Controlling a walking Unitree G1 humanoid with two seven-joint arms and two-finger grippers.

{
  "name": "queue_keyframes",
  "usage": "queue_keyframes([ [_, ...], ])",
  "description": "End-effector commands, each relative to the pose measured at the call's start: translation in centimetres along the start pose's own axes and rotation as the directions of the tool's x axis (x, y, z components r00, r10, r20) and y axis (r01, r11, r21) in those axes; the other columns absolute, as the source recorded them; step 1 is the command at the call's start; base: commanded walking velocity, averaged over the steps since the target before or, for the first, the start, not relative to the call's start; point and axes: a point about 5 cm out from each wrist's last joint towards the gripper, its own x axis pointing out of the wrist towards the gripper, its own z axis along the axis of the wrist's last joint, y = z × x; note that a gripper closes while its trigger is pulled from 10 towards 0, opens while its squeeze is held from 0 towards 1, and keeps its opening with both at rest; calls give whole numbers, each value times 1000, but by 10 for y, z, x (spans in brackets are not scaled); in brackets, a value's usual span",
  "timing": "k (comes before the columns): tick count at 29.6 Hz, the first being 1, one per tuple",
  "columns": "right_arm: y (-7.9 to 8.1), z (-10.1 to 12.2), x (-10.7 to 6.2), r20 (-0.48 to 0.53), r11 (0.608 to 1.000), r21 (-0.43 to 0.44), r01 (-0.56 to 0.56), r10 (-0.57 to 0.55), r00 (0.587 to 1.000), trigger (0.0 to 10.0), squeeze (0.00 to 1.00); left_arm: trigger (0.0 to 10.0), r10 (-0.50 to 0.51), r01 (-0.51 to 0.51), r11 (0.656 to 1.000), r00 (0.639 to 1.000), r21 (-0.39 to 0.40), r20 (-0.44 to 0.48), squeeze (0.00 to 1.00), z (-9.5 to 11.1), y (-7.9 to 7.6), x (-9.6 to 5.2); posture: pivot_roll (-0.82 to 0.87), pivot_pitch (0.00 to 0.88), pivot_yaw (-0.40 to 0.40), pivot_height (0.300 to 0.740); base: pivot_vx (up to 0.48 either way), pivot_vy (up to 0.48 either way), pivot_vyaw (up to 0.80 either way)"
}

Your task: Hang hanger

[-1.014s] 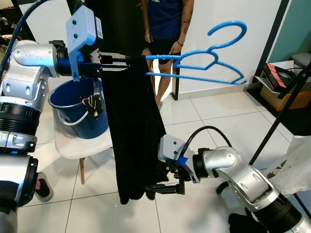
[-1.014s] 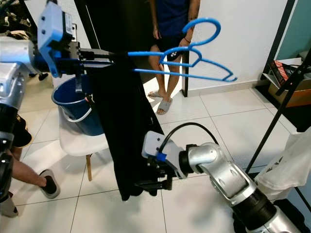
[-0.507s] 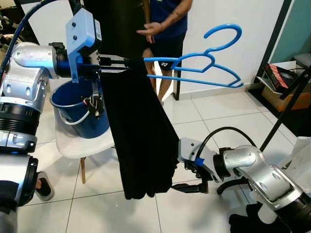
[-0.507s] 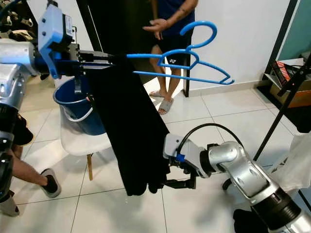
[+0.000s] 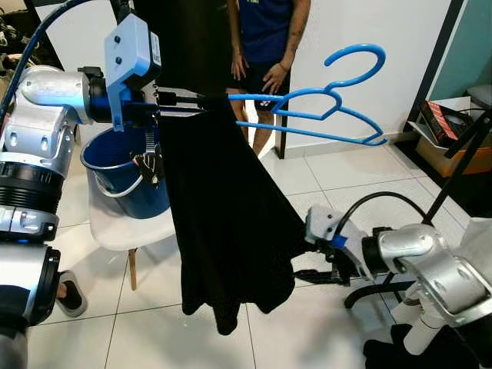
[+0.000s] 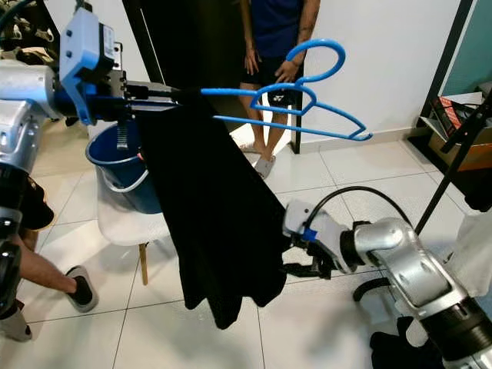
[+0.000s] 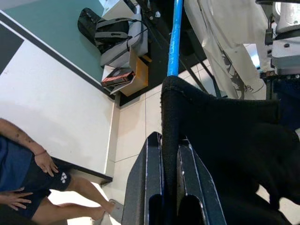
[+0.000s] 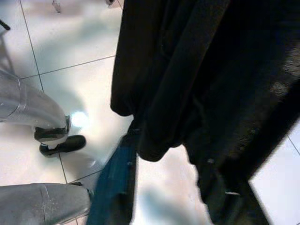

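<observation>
**Hanger gripped at one end, garment pulled sideways below**

The left gripper (image 7: 169, 197) has its two black fingers (image 7: 147, 180) pressed together on the end of the blue hanger (image 5: 307, 115) with a fold of the black garment (image 5: 223, 223) pinched between them — a narrow, loaded grip held out at chest height. From there the hanger runs level away from the arm, its hook (image 5: 355, 60) pointing up and free, touching nothing.

Lower down, the right gripper (image 5: 307, 274) sits at the garment's hem, drawing the cloth out toward the robot's right so it hangs slanted, not straight. Its fingers stand wide apart in the wrist view, with bare floor showing between them; they do not clamp the cloth, at most press against it.

To do this step well, the judgement is: keep the left pinch firm, since the whole load hangs from one end and could twist. The dark rack pole (image 5: 453, 181) stands well to the right — the hook must reach a rail there, so the hem should be clear of the right gripper before the hanger travels.

A person (image 5: 265, 46) stands behind; a blue bucket (image 5: 123, 173) rests on a white chair (image 5: 115, 227).
</observation>
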Motion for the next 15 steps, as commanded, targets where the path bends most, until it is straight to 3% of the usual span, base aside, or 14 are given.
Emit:
queue_keyframes([
  [1,2,-4,-1,-1,1000,18,-13,13,1000,0,0,10000,32,-31,999,999,36,-13,0,7,7,-12,-49,0,69,740,0,0,0],
  [7,0,-10,-6,-42,1000,7,7,-7,999,0,0,10000,26,-25,999,1000,39,-12,0,8,7,-14,-49,0,68,740,0,0,0],
  [15,-15,-21,-18,-128,992,-36,122,-126,984,0,0,10000,26,-26,999,1000,39,-3,0,10,8,-16,-48,0,68,740,0,0,0],
])
